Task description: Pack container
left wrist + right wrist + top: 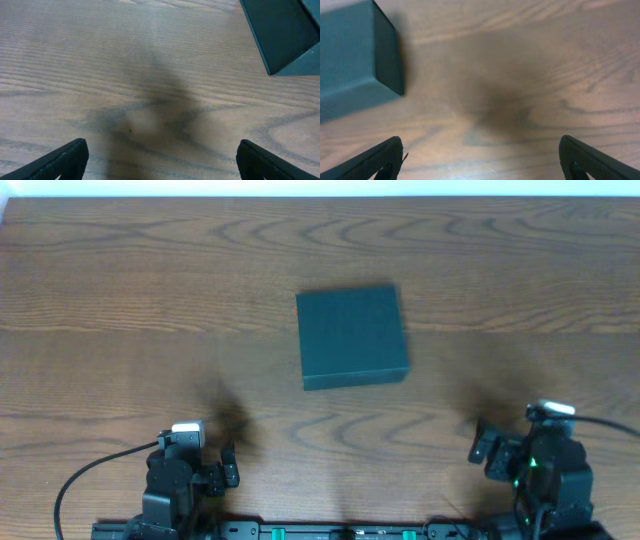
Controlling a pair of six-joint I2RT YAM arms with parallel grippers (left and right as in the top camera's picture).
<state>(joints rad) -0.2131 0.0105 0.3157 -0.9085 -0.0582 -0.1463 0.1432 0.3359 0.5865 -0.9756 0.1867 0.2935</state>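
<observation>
The container [352, 337] is a dark teal-green square box with its lid closed, standing in the middle of the wooden table. Its near corner shows at the top right of the left wrist view [285, 35] and at the upper left of the right wrist view [355, 60]. My left gripper [228, 465] sits near the front left edge, open and empty, with bare wood between its fingers [160, 160]. My right gripper [482, 445] sits near the front right edge, open and empty [480, 160]. Both are well short of the container. No snack packets are in view.
The wooden table [120, 300] stretches wide to the left, right and behind the container. Cables trail from the cameras on both wrists.
</observation>
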